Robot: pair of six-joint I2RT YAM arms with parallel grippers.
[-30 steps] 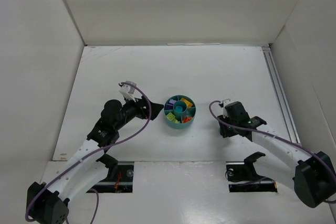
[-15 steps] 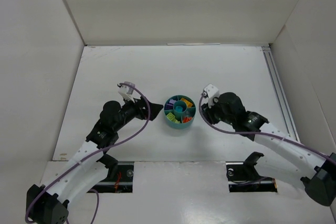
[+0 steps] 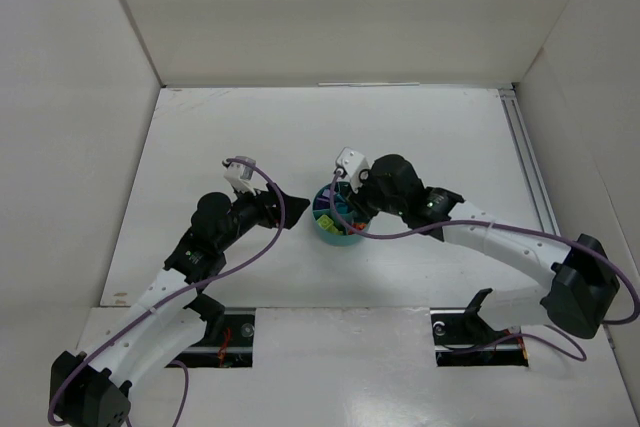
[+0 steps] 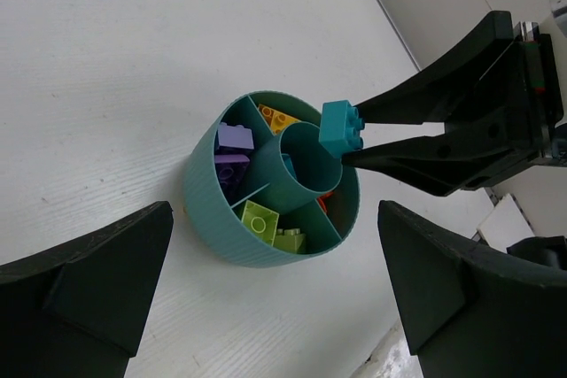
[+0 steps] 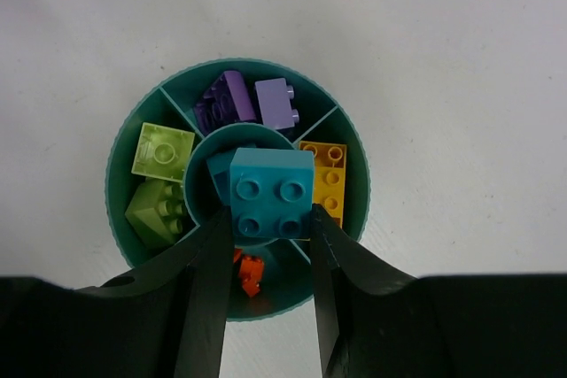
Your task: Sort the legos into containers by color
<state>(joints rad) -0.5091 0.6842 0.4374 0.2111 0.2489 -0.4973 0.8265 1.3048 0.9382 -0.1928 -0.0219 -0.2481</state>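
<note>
The round teal dish stands mid-table, its wedge containers holding sorted legos: purple bricks, yellow-green bricks, a yellow brick and a small orange piece. My right gripper is shut on a teal brick and holds it just above the centre cup, where another teal brick lies. In the left wrist view the held teal brick hangs over the cup's rim. Just left of the dish, my left gripper stays wide open and empty.
White walls enclose the table on three sides. A metal rail runs along the right edge. Two dark cut-outs lie at the near edge by the arm bases.
My right arm has swung left from the table right of the dish to above its centre, its jaws no wider or narrower. The left arm has stayed put.
</note>
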